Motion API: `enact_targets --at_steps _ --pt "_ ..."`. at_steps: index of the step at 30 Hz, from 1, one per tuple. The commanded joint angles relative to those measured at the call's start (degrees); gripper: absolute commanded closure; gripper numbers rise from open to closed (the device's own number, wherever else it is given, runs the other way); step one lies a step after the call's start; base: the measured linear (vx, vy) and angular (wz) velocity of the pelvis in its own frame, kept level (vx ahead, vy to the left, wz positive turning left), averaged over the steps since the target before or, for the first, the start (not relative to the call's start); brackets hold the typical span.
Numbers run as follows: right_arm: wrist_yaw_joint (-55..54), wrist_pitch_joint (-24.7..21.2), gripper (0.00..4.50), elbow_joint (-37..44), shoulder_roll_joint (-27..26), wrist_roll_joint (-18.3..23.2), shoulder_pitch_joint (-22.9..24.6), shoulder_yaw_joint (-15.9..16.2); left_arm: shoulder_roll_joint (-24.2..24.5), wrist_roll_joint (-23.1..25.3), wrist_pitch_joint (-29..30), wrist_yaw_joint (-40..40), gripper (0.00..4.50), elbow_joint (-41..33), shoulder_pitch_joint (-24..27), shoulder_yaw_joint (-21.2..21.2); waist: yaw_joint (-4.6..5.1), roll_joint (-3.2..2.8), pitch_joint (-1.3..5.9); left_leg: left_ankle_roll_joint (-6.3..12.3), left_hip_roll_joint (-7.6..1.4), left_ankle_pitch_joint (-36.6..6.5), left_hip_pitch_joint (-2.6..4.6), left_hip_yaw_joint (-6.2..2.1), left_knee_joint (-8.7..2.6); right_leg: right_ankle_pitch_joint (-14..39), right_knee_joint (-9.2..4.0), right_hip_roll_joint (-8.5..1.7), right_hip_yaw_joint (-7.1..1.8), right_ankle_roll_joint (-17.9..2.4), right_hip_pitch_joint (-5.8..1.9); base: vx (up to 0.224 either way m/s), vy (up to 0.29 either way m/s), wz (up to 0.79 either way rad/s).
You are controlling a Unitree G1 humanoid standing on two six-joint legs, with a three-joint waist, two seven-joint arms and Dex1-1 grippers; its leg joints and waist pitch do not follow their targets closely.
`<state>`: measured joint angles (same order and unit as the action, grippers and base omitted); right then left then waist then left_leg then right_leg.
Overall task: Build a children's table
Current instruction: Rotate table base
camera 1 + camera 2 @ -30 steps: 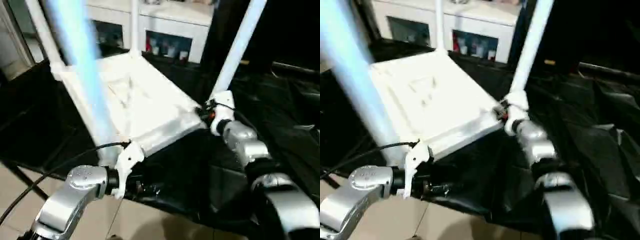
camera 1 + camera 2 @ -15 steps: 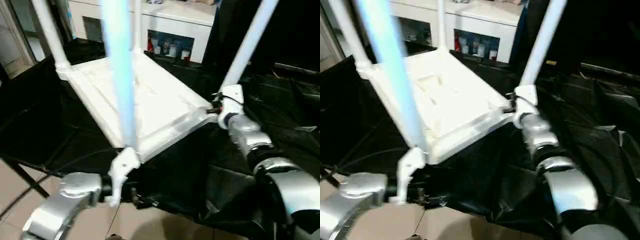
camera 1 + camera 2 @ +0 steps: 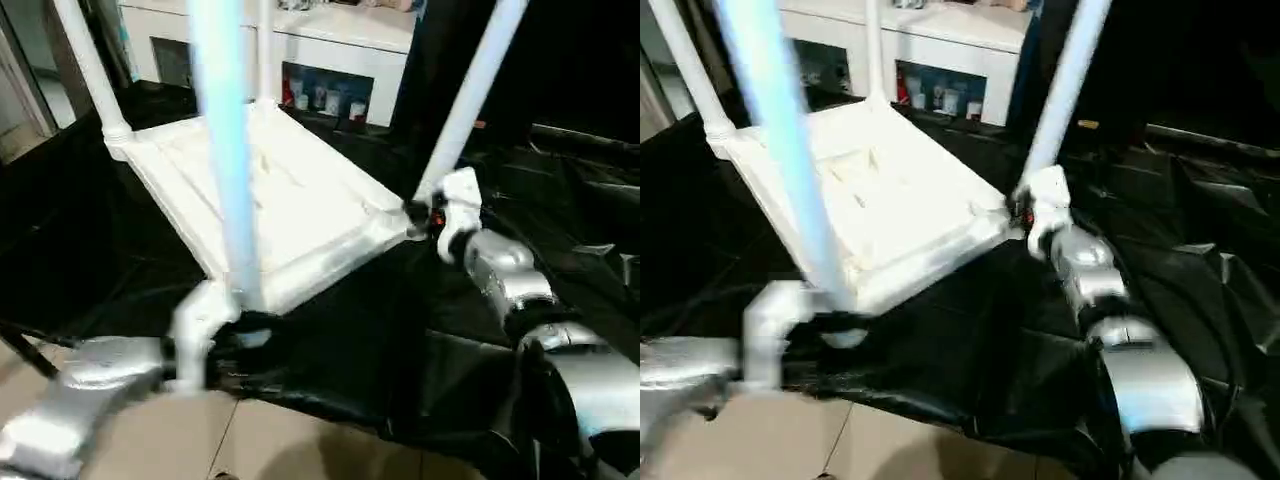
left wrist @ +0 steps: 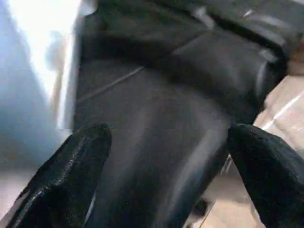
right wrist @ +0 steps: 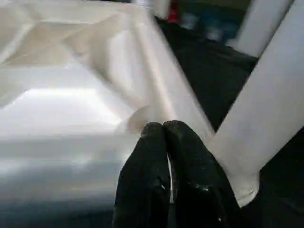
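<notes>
While the right gripper [image 5: 164, 130] presses its fingers together at the tabletop's [image 3: 290, 200] corner, the left gripper [image 4: 166, 142] gapes wide.
Upside down on black sheeting [image 3: 400, 340], the tabletop carries four legs [image 3: 228, 150] (white cabinet [image 3: 340, 60] behind).

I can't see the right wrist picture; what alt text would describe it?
The right gripper, its two black fingers shut together, sits against the edge of the upturned white tabletop. A white leg rises from the corner beside it, over black sheeting.
</notes>
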<state>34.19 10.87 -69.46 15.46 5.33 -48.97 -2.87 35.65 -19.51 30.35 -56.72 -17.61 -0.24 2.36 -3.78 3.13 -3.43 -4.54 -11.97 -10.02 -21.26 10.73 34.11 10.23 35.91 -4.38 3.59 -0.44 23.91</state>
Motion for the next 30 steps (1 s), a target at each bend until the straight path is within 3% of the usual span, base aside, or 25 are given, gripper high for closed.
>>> enact_targets --at_steps 1,5,7,9,11,16,21,24,25,27,30 --pt "3.7 0.75 4.3 2.57 0.76 0.09 1.31 1.04 1.38 -0.57 -0.07 -1.25 0.05 0.4 0.14 -2.52 0.03 -0.39 3.42 -0.08 -1.01 -17.6 0.62 -0.36 -3.92 20.63 -4.74 -2.71 -2.35 -9.35 -2.37 0.0 0.0 0.0" --pt "6.43 1.9 4.3 3.93 1.69 -1.13 3.72 2.08 5.37 -2.14 0.43 -4.86 0.05 0.7 0.64 -3.7 0.21 -1.21 3.38 -0.83 -1.07 -19.32 0.88 -0.63 -4.02 20.69 -4.68 -2.74 -2.31 -10.62 -2.17 0.0 0.0 0.0" --pt "7.46 1.8 4.3 5.12 2.27 -1.27 5.28 2.08 6.87 -2.76 0.28 -5.61 0.05 1.07 0.28 -4.33 0.26 -0.88 3.31 -0.71 -1.03 -19.72 0.81 -0.64 -4.07 20.94 -4.72 -2.68 -2.36 -10.43 -2.26 0.0 0.0 0.0" --pt "8.22 1.28 4.3 6.1 2.64 -1.41 6.37 2.23 7.64 -3.65 1.18 -5.64 0.05 1.52 -0.44 -5.39 0.22 -1.63 3.34 -1.05 -0.99 -20.24 1.17 -0.59 -3.97 20.08 -4.66 -2.61 -2.45 -11.26 -2.06 0.0 0.0 0.0" --pt "8.78 0.95 4.3 6.67 2.83 -1.44 7.02 2.39 8.51 -3.5 1.18 -5.99 0.05 2.01 -0.56 -5.91 0.31 -1.37 3.4 -1.18 -0.95 -20.31 0.93 -0.7 -4.11 19.72 -4.64 -2.55 -2.34 -11.33 -2.35 0.0 0.0 0.0" --pt "11.9 -1.24 4.3 10.82 3.51 -0.52 10.83 2.63 12.37 -4.4 2.98 -7.73 0.05 4.98 1.24 -10.59 0.55 -1.41 3.37 -0.84 -0.84 -20.01 0.82 -0.75 -4.08 19.93 -4.68 -2.5 -2.36 -11.22 -2.48 0.0 0.0 0.0" --pt "14.99 -4.27 4.3 15.8 3.48 1.28 14.16 2.3 13.59 -4.96 1.07 -6.99 0.05 9.0 0.39 -14.33 0.48 -1.61 3.3 -0.9 -1.02 -21.27 1.19 -0.86 -4.2 20.91 -4.84 -2.55 -2.38 -11.22 -2.3 0.0 0.0 0.0" --pt "17.18 -5.63 4.3 19.21 3.17 2.15 17.0 2.65 12.33 -7.04 -0.71 -6.5 0.05 11.56 -2.09 -17.1 0.22 -1.84 3.2 -0.9 -0.94 -22.07 1.3 -0.84 -4.29 21.45 -5.1 -2.49 -2.39 -10.88 -2.27 0.0 0.0 0.0" --pt "16.7 -5.64 4.3 19.29 2.84 2.03 17.27 2.67 10.78 -7.76 -2.03 -6.11 0.05 12.34 -3.57 -17.4 0.09 -2.05 3.25 -1.18 -1.0 -22.35 1.64 -0.79 -4.24 21.06 -5.22 -2.53 -2.39 -11.3 -2.02 0.0 0.0 0.0" --pt "15.13 -5.98 4.3 19.64 2.33 1.72 17.55 2.71 8.15 -8.76 -3.48 -5.23 0.05 13.29 -5.96 -17.36 -0.1 -2.01 3.23 -1.79 -1.0 -22.7 1.59 -0.95 -4.35 21.06 -5.13 -2.6 -2.3 -11.8 -2.24 0.0 0.0 0.0" --pt "9.09 -7.46 4.3 18.65 0.19 1.09 16.85 1.92 2.07 -11.34 -2.41 -4.62 0.05 13.11 -11.0 -13.8 -0.14 -2.05 3.22 -2.57 -1.01 -23.03 1.56 -1.1 -4.48 22.03 -5.1 -2.91 -2.31 -11.47 -2.32 0.0 0.0 0.0"
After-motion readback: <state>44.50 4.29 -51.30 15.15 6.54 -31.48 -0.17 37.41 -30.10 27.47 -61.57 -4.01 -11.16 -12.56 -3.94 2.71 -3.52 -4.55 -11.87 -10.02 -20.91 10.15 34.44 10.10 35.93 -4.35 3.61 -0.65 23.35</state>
